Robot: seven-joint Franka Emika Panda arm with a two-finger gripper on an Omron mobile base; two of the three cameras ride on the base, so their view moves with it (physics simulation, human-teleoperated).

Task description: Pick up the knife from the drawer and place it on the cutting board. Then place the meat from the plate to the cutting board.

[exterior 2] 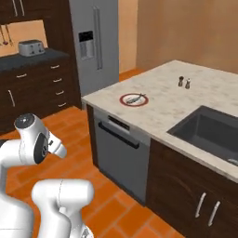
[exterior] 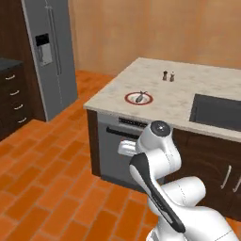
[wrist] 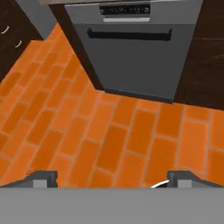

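The plate (exterior: 139, 98) (exterior 2: 134, 99), round with a red rim, lies on the near left part of the island counter (exterior: 179, 96) (exterior 2: 167, 97). The meat (exterior: 140, 98) (exterior 2: 135, 98), a small brownish-grey lump, rests in its centre. My gripper (wrist: 112, 180) is open, its fingertips (wrist: 42, 178) far apart with nothing between them. It hangs low in front of the island and looks down at the orange tile floor (wrist: 87, 131) and the dishwasher (wrist: 131, 52). The knife, the drawer and the cutting board are out of view.
A dark sink (exterior: 216, 112) (exterior 2: 209, 132) is set in the counter to the right. Two small shakers (exterior: 168, 76) (exterior 2: 184, 83) stand behind the plate. A grey fridge (exterior: 52, 52) (exterior 2: 95, 42) and dark cabinets (exterior 2: 37, 88) with a toaster (exterior 2: 31, 47) line the left wall.
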